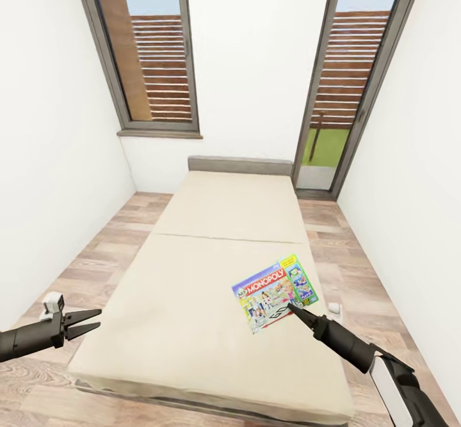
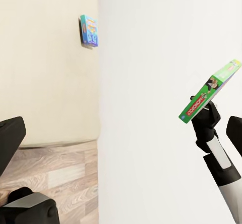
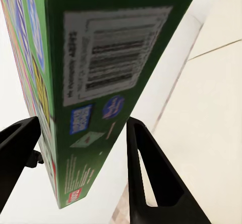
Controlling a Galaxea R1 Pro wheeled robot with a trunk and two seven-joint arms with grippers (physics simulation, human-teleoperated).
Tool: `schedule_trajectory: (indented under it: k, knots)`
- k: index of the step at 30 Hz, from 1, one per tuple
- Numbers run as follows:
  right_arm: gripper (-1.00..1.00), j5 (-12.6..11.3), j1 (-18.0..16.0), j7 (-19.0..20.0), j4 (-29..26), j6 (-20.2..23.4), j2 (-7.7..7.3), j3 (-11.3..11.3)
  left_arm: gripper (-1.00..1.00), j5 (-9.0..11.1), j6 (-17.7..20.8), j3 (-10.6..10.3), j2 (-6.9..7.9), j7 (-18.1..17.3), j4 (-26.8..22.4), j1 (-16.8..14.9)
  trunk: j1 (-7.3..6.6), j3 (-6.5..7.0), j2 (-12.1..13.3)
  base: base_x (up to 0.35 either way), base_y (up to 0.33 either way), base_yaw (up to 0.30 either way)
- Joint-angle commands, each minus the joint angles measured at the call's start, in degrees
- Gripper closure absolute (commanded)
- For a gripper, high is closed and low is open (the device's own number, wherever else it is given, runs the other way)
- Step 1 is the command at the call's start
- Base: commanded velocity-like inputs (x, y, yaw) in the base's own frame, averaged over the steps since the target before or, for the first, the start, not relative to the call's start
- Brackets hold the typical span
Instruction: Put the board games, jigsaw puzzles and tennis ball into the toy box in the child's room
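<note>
Two board games could be counted. One, the Monopoly box with a light blue front, red logo and green edge, was pinched between the fingers of the right gripper and held tilted over the right side of the near mattress section. In the right wrist view the green edge of that box, with its barcode label, sat between the two black fingers, which closed on it from either side. From the left wrist view the same box appeared edge-on, held in the right gripper. The second board game, a small blue box, lay flat on the beige bed surface in the left wrist view, well apart from the held one; its print was too small to read.

The bed had two beige mattress sections and one low grey headboard against the far wall. The left gripper hovered at the bed's near left corner, over the wood floor, its two fingers spread and holding nothing. Two tall grey-framed windows stood in the white walls of the narrow room
</note>
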Motion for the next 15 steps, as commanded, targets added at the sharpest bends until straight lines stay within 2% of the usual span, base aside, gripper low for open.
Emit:
schedule_trajectory:
  k: [1,15]
  knots:
    - [1.0,-0.3,0.0,0.1,0.0,0.5,0.01,0.0,-1.0,-0.1,0.6,0.0,-0.01,-0.3,0.0,0.0,0.03,-0.01,-0.1,0.0,-0.058,0.069]
    - [1.0,-0.4,0.0,0.0,-0.1,0.4,0.02,0.0,-1.0,-0.1,0.5,0.0,-0.06,-0.3,0.0,0.0,0.03,1.32,-0.1,0.0,-0.051,0.072]
